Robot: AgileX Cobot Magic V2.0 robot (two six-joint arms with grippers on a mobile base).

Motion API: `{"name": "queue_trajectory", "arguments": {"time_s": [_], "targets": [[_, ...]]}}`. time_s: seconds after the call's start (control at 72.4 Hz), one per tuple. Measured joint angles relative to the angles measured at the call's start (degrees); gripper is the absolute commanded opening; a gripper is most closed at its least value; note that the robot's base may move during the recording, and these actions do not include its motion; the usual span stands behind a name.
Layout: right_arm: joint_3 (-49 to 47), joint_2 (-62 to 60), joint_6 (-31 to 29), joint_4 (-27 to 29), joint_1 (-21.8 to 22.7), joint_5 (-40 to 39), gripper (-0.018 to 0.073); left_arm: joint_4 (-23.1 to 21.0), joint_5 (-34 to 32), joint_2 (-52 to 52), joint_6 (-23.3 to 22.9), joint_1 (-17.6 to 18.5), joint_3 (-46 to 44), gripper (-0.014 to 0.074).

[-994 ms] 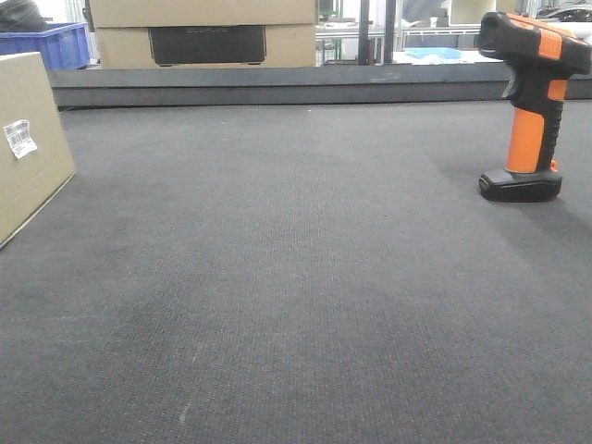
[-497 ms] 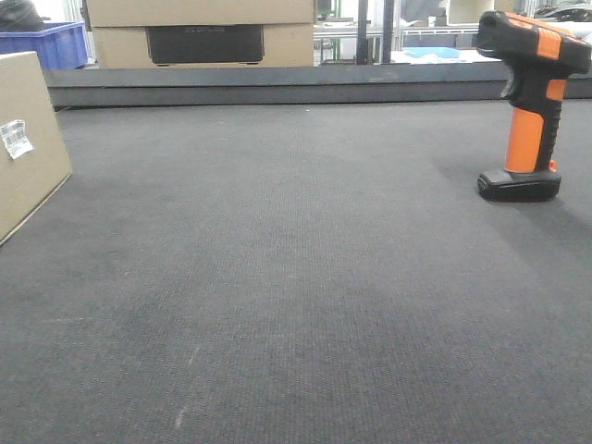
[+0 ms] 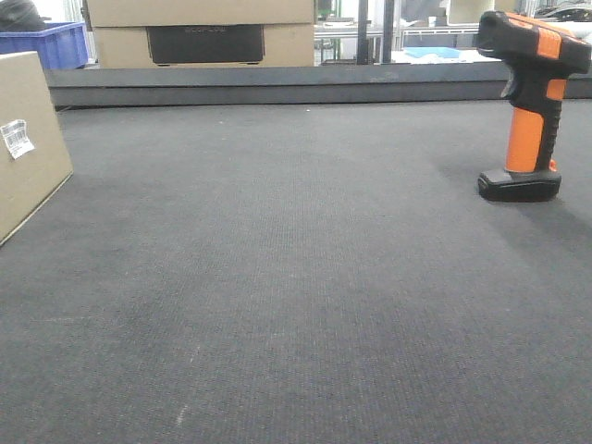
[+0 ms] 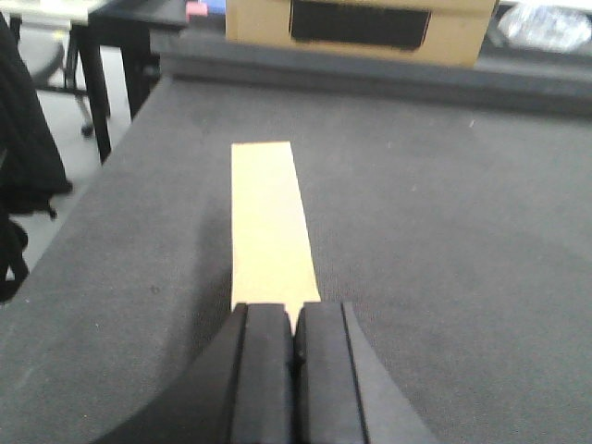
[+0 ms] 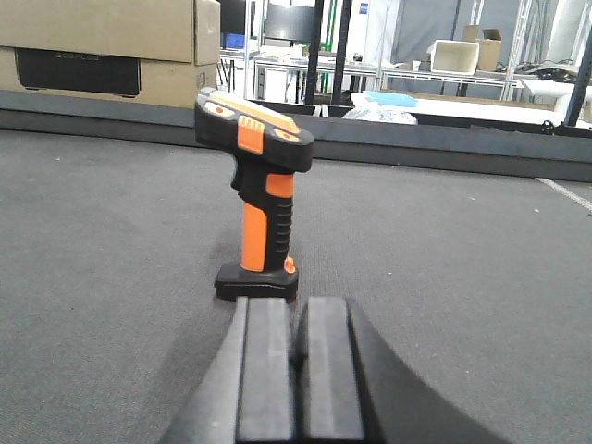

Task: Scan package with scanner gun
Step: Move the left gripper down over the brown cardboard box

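Note:
The package [image 3: 30, 139], a tan cardboard box with a small white barcode label [image 3: 17, 137], stands at the left edge of the front view. The left wrist view shows its narrow top [image 4: 268, 217] straight ahead. My left gripper [image 4: 294, 313] is shut and empty, hovering at the box's near end. The scanner gun [image 3: 527, 102], black with an orange handle, stands upright on its base at the right. In the right wrist view the scanner gun [image 5: 261, 199] is just beyond my right gripper [image 5: 298, 305], which is shut on nothing. Neither gripper appears in the front view.
Large cardboard boxes with a dark panel [image 3: 203, 32] and a blue bin [image 3: 57, 43] sit behind a raised dark ledge [image 3: 277, 85] at the back. The mat's left edge [image 4: 92, 199] drops to the floor near black table legs [image 4: 92, 88]. Shelving and tables stand beyond the scanner.
Compared with a second ago, the package and scanner gun sit slightly further left in the front view. Over the last half second only my left gripper has moved.

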State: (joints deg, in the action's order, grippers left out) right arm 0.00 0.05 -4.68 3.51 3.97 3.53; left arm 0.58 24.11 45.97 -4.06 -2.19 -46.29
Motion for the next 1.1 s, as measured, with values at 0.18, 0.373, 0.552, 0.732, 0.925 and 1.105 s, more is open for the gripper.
{"name": "queue_trajectory", "arguments": {"time_s": [0.18, 0.373, 0.552, 0.732, 0.925, 1.105], "targets": [[0.00, 0.00, 0.00, 0.00, 0.00, 0.00, -0.0162, -0.89, 11.01, 14.87, 0.00, 0.00, -12.91, -0.0111], [0.00, 0.00, 0.00, 0.00, 0.00, 0.00, -0.0162, -0.99, 22.50, 29.13, 0.00, 0.00, -27.41, -0.0111], [0.00, 0.00, 0.00, 0.00, 0.00, 0.00, -0.0162, -0.06, 28.20, 38.00, -1.10, 0.00, -36.57, -0.0027], [0.00, 0.00, 0.00, 0.00, 0.00, 0.00, -0.0162, 4.17, 29.33, 40.86, -3.43, 0.00, -38.16, 0.0254], [0.00, 0.00, 0.00, 0.00, 0.00, 0.00, -0.0162, 3.62, 29.74, 41.47, -3.67, 0.00, -38.50, 0.0483], [0.00, 0.00, 0.00, 0.00, 0.00, 0.00, -0.0162, 3.12, 29.89, 44.31, -4.93, 0.00, -38.53, 0.0601]]}}
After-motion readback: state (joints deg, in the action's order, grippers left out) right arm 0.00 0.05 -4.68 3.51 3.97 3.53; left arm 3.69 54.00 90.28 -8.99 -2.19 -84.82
